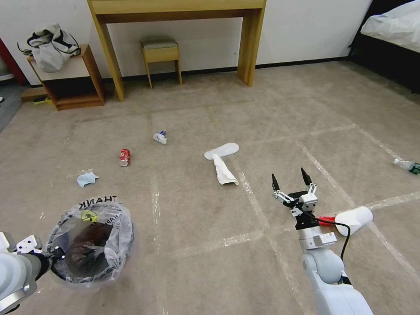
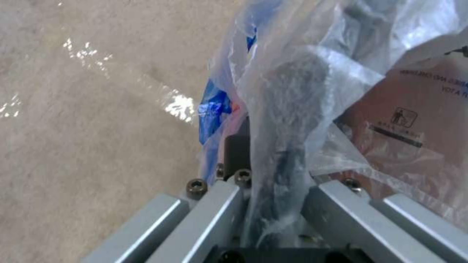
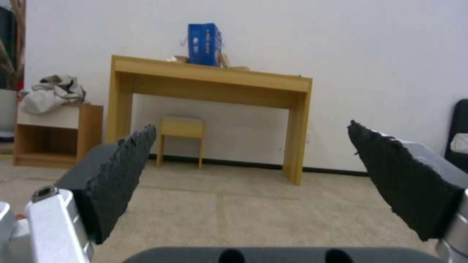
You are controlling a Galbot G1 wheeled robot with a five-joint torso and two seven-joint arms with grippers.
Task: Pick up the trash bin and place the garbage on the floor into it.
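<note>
The left pincer is clenched on the rim of the trash bin and holds it low on the robot's left side, with the clear bag puffed out around the top. So the bin is picked up. The picking of garbage is still left to do, as far as I can see.

The right pincer is spread wide with nothing in it. It hangs over the bare floor, pointing toward the far wall.

Lots of litter lies about: a red soda can, a light-blue cloth, a small crumpled paper, a clear bottle far to the right, and a white cup just beside the right arm. A white slipper lies in the middle.

The floor is wide open. The wooden counter, a stool and a bed stand far back at the edges.
</note>
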